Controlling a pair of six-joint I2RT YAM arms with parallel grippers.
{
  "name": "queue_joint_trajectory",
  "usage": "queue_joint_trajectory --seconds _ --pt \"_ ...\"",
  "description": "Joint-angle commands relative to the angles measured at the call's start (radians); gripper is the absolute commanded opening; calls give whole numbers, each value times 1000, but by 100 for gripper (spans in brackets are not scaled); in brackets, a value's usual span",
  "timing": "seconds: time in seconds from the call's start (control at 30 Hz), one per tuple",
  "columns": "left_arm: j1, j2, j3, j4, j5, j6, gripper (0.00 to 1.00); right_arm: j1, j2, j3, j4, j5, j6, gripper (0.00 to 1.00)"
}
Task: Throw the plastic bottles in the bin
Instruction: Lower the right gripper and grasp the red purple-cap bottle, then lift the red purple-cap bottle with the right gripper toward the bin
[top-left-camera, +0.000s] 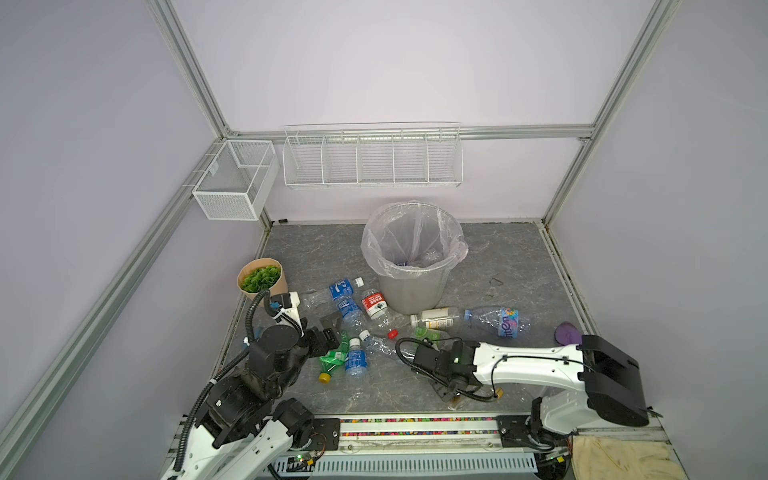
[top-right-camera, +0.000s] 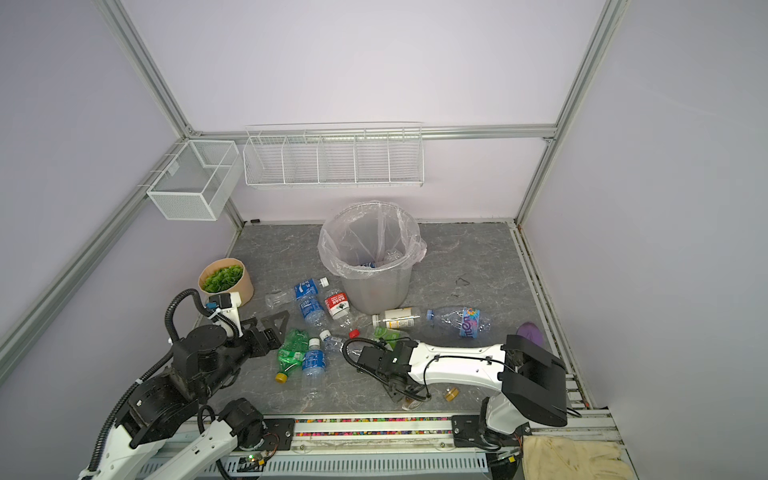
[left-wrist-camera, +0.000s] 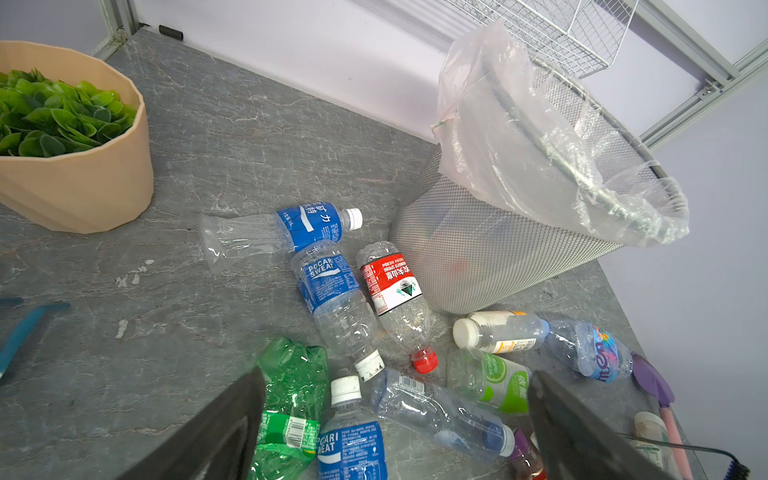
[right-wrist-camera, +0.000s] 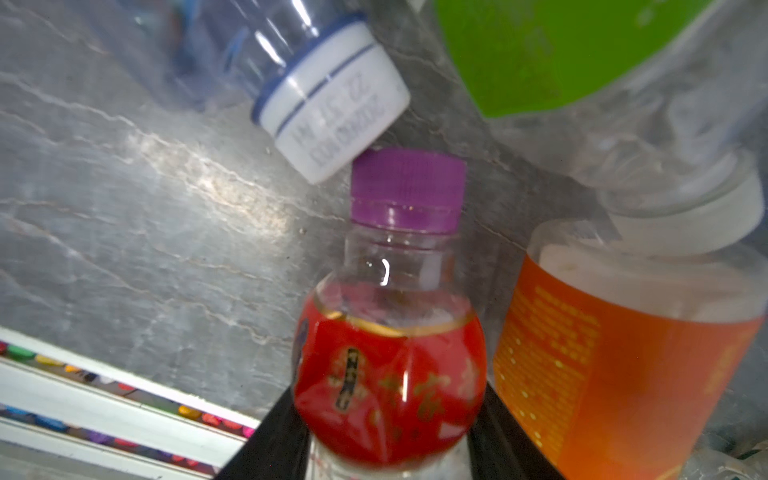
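Purple-capped bottle (right-wrist-camera: 390, 365) | clamped by right gripper (right-wrist-camera: 388, 419), wrist view only; left gripper (left-wrist-camera: 397, 395) wide, empty

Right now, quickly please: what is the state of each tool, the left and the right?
Left tool: open, holding nothing.
Right tool: closed on the purple-capped bottle with the red label.

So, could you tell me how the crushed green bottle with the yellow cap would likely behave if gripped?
The crushed green bottle looks empty, so it is probably very light. Its crumpled walls suggest it will give further under a squeeze rather than stay stiff. Being flattened, it seems unlikely to roll when nudged.
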Motion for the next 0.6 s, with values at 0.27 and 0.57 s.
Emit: queue_joint_trajectory --seconds 0.27,0.57 --pt "1 -3 15 -18 -27 -3 98 85 -245 198 -161 142 -73 40" --pt "1 5 32 -9 -29 1 98 86 -454 402 -135 284 -258 42"
